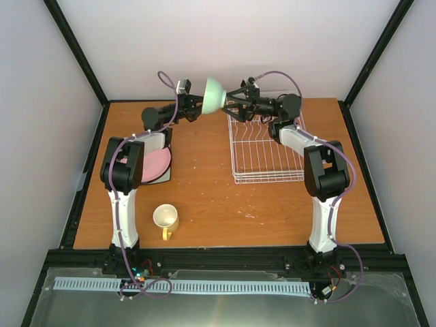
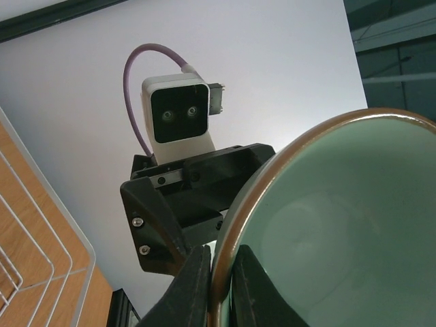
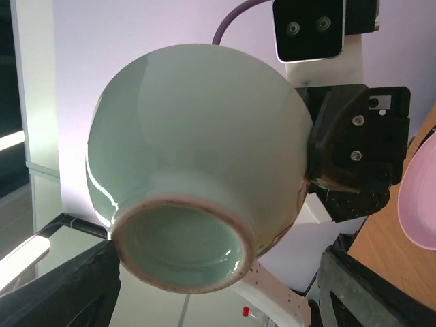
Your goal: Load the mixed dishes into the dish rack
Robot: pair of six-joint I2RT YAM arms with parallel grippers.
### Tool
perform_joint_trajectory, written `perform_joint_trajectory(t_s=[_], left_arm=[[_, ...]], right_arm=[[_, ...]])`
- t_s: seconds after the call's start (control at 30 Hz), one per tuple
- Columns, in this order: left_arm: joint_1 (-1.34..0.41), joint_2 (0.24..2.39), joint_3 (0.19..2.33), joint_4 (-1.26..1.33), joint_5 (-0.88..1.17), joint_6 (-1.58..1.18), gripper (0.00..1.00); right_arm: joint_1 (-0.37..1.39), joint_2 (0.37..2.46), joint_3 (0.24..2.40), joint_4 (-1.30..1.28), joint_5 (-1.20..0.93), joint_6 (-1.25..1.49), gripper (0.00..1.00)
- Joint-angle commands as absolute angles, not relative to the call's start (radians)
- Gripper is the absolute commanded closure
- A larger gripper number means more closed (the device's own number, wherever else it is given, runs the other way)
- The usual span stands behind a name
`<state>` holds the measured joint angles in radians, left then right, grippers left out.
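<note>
The mint-green bowl (image 1: 214, 94) is held in the air on its side, above the far left corner of the dish rack (image 1: 266, 153). My left gripper (image 1: 197, 105) is shut on its brown rim, one finger inside and one outside (image 2: 221, 289). My right gripper (image 1: 234, 102) is open, its fingers spread wide on either side of the bowl's foot (image 3: 180, 242) and not touching it. The yellow mug (image 1: 165, 218) stands near the front left. The pink plate (image 1: 155, 165) lies at the left, partly under the left arm. The other plates show partly beneath it.
The pink plate rests on a dark round plate, with a pale square one beneath; its edge also shows in the right wrist view (image 3: 419, 204). Rack wires (image 2: 27, 238) show at the lower left of the left wrist view. White walls enclose the table on three sides.
</note>
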<state>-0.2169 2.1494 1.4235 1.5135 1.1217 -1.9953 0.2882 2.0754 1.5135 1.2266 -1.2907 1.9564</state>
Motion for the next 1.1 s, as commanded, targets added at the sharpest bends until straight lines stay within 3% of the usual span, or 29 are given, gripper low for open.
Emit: perform_joint_trajectory(t_s=[0.0,0.57,0.73,0.87,1.07], left_arm=[[-0.239,2.124,1.479,1.824,1.066,-2.009,0.99],[-0.269,2.144,1.473,1.821,1.081,-2.013,0.99],[-0.273,2.145,1.465,1.816,1.083,-2.010,0.99],[-0.272,2.145,1.466,1.804,1.087,-2.004,0.99],[-0.274,2.153,1.473,1.798,1.090,-2.001,0.99]], right_arm=[[0.297,2.095,1.556,1.253,-1.280,1.951,0.22],[0.306,2.101,1.579,1.264,-1.276,1.965,0.28],[0.308,2.106,1.588,1.268,-1.276,1.974,0.43],[0.311,2.108,1.592,1.271,-1.276,1.982,0.62],[0.314,2.115,1.591,1.302,-1.269,2.009,0.70]])
